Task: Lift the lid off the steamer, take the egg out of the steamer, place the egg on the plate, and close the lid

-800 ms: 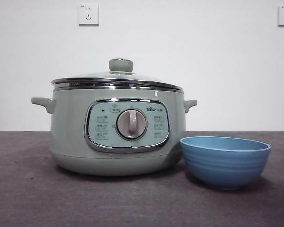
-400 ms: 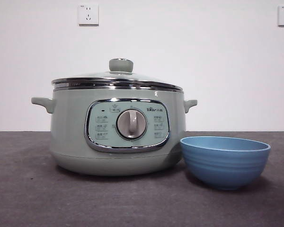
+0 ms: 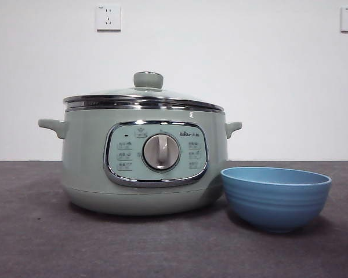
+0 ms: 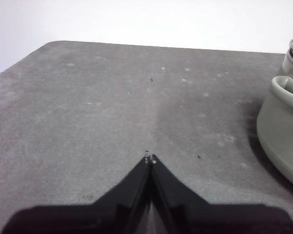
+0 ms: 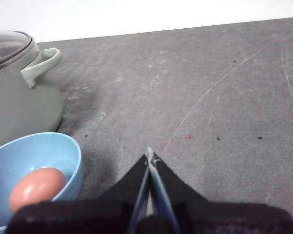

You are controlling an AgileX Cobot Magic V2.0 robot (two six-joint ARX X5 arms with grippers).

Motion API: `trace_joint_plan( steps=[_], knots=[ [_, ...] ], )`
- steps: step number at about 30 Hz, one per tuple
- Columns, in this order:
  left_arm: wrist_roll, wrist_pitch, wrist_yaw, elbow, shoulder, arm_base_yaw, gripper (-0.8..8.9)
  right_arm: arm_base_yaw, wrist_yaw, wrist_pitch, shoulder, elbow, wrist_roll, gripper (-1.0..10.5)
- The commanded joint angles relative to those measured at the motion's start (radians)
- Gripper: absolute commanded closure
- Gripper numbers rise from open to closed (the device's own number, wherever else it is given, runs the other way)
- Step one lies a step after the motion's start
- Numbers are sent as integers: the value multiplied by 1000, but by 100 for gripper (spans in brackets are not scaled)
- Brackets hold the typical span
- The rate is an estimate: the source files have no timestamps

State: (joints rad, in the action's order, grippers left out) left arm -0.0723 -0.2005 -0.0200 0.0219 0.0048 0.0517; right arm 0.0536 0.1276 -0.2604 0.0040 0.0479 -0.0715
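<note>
— Nothing has moved since the earlier frames?

— Nothing. Steamer (image 3: 144,165) stands with lid (image 3: 142,97) seated; plate (image 3: 276,198) at its 4 o'clock holds the tan egg (image 5: 36,187).

— And the arms?

— Right gripper (image 5: 150,157), nearer the plate, and left gripper (image 4: 150,159) both hang over bare table, jaws pressed together. Task looks complete.

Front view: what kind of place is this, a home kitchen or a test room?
Probably a test room, not a kitchen: a bare white wall with sockets, a plain grey table, and only the steamer and blue bowl set out.
</note>
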Motion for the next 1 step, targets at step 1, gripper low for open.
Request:
trace_joint_plan(
  steps=[1],
  knots=[
    [-6,1,-2,-12,-2,3,816,0,-3,5,-2,-13,-10,946]
  ],
)
